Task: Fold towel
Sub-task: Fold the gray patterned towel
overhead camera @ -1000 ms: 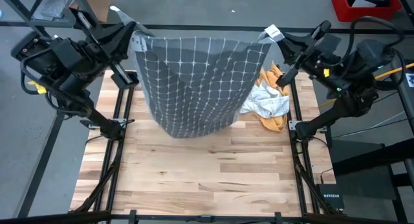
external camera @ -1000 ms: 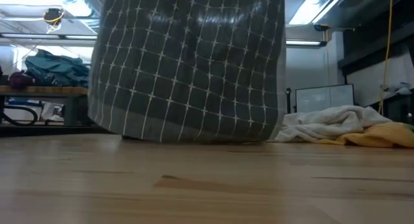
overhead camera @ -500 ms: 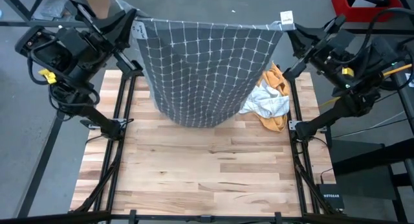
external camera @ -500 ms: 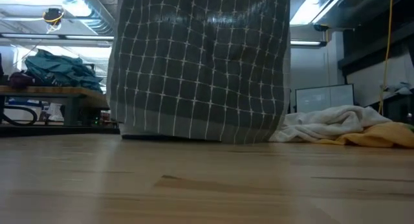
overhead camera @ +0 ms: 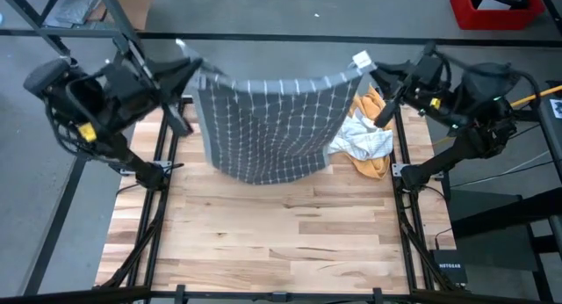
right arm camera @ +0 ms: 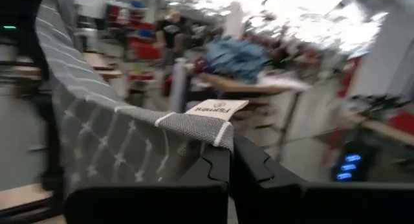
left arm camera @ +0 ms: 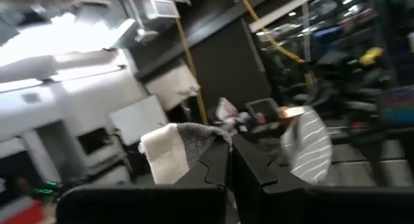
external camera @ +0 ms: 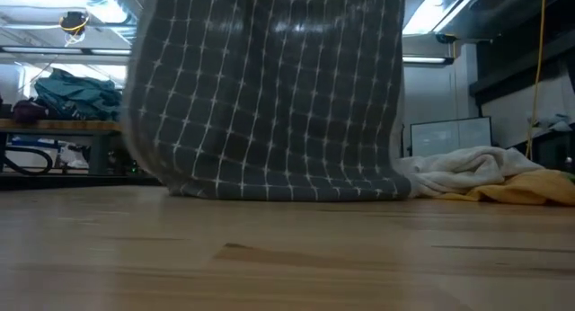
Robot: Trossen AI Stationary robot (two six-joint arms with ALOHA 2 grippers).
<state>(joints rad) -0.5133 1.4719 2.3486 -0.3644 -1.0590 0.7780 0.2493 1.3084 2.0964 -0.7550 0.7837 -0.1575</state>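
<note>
Wrist views motion-blurred (backgrounds smeared); ceiling lights (external camera: 431, 10) glare; tabletop evenly lit.

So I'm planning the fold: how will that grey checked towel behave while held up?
Likely floppy: the grey checked towel sags between the left claw and right claw. Probably light, hanging from pinched corners. Its hem seems to drag on the table.

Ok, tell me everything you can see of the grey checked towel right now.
The grey towel is woven cloth with a thin white grid and a plain hem. It hangs as a sheet, pinched by its top corners in the left gripper and right gripper, its top edge sagging slightly. A white label sits by the right corner. Its bottom hem rests on the wooden table, beside the white and yellow cloths.
</note>
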